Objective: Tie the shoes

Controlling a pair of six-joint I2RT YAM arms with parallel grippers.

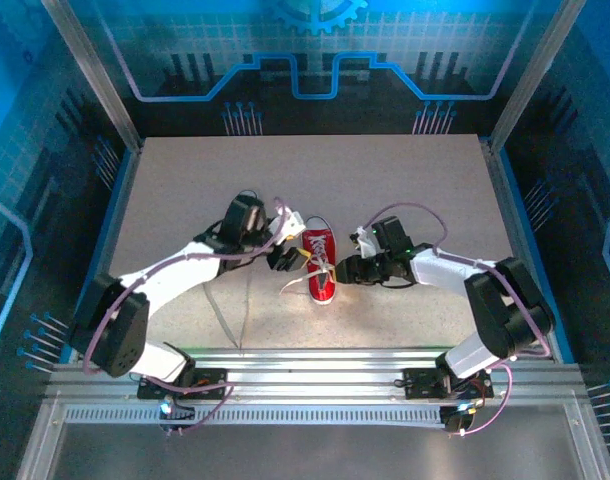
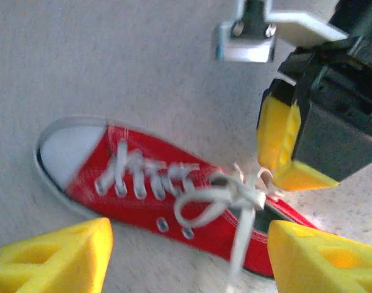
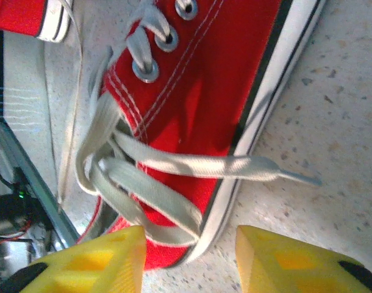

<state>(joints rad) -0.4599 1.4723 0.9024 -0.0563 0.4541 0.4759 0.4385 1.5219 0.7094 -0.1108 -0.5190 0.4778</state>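
Observation:
One red shoe [image 1: 321,270] with a white sole lies mid-table between both grippers. In the left wrist view its white toe cap [image 2: 70,149] points left, and the white laces [image 2: 201,204] form a loose loop and a knot by the tongue. My left gripper [image 1: 285,258] [image 2: 189,244] hovers over it, open, with one lace end hanging free between the yellow fingers [image 2: 52,259]. My right gripper [image 1: 347,268] [image 3: 189,244] is open at the shoe's side [image 3: 210,91], a lace loop [image 3: 143,201] lying near its left finger [image 3: 82,262]. A corner of a second red shoe [image 3: 21,18] peeks in.
The grey table [image 1: 285,170] is bounded by blue panels and metal posts. A metal rail [image 1: 305,365] runs along the near edge by the arm bases. A thin white lace [image 1: 242,320] trails over the table toward that rail.

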